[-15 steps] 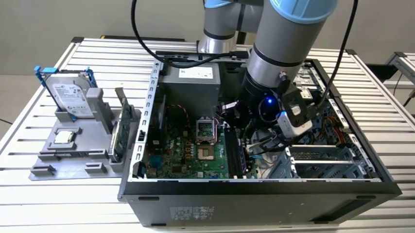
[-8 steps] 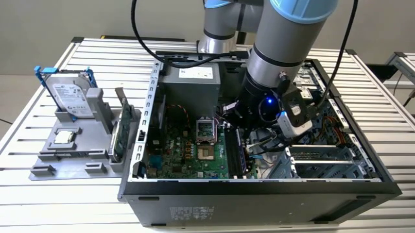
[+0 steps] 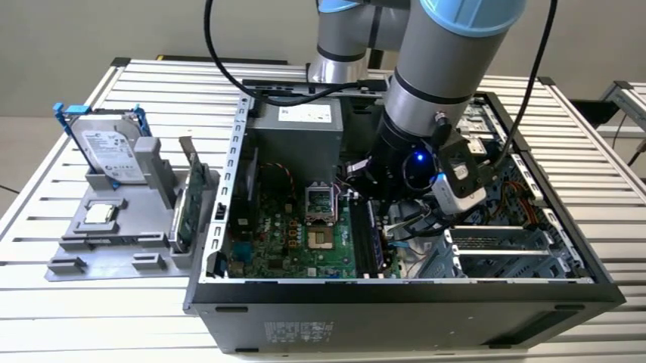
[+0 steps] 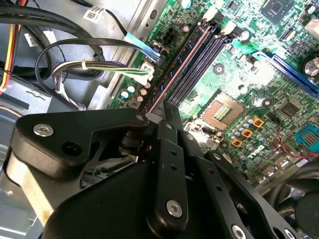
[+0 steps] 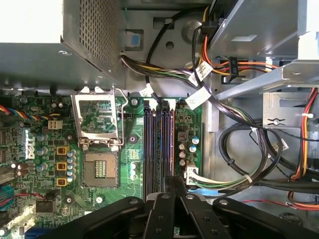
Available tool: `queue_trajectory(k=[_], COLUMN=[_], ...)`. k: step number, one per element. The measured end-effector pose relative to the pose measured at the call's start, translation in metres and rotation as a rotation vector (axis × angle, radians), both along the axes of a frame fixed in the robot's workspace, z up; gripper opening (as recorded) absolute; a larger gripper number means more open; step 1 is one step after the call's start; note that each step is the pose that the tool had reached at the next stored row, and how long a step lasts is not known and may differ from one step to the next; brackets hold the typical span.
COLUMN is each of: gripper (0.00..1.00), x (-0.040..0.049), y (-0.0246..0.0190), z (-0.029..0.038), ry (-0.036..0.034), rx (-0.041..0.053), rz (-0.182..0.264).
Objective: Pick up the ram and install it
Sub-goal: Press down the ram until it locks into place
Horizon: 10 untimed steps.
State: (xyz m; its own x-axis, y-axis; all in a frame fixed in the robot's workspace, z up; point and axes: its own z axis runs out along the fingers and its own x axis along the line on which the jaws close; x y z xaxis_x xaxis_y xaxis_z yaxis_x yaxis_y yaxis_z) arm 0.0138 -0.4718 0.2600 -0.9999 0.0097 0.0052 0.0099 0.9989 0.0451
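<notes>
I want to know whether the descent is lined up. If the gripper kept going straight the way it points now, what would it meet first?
Most likely the memory slots on the motherboard: in the first wrist view the gripper sits over their near end, pointing down at them. How much gap remains is unclear.

Lit evenly and brightly from overhead in the exterior view, with pale glare off the slatted desk (image 3: 91,113) and mild shadow inside the computer case (image 3: 404,295). Washed out to pure white at one corner of the first wrist view, above the power supply (image 5: 75,45), while the motherboard (image 5: 45,164) stayed crisp and well exposed. Rendered soft and near-black up close on the end effector (image 4: 167,112) in the second wrist view, with mild glare on the board beyond.
</notes>
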Motion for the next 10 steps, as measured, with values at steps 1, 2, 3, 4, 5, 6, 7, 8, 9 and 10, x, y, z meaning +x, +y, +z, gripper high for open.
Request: queue_trajectory(k=[1, 2, 3, 4, 5, 6, 7, 8, 9, 10], gripper=[0.0, 0.0, 0.0, 0.0, 0.0, 0.0, 0.0, 0.0, 0.0, 0.0], x=[0.0, 0.0, 0.0, 0.0, 0.0, 0.0, 0.0, 0.0, 0.0, 0.0], y=[0.0, 0.0, 0.0, 0.0, 0.0, 0.0, 0.0, 0.0, 0.0001, 0.0001], z=[0.0, 0.0, 0.0, 0.0, 0.0, 0.0001, 0.0001, 0.0001, 0.0, 0.0], ry=[0.0, 0.0, 0.0, -0.0001, 0.0, 0.0001, 0.0001, 0.0, 0.0, 0.0], rx=[0.0, -0.0001, 0.0, 0.0, -0.0001, -0.0002, -0.0002, -0.0001, -0.0001, -0.0002], rz=[0.0, 0.0, 0.0, 0.001, 0.006, 0.017, 0.031, 0.047, 0.064, 0.08])
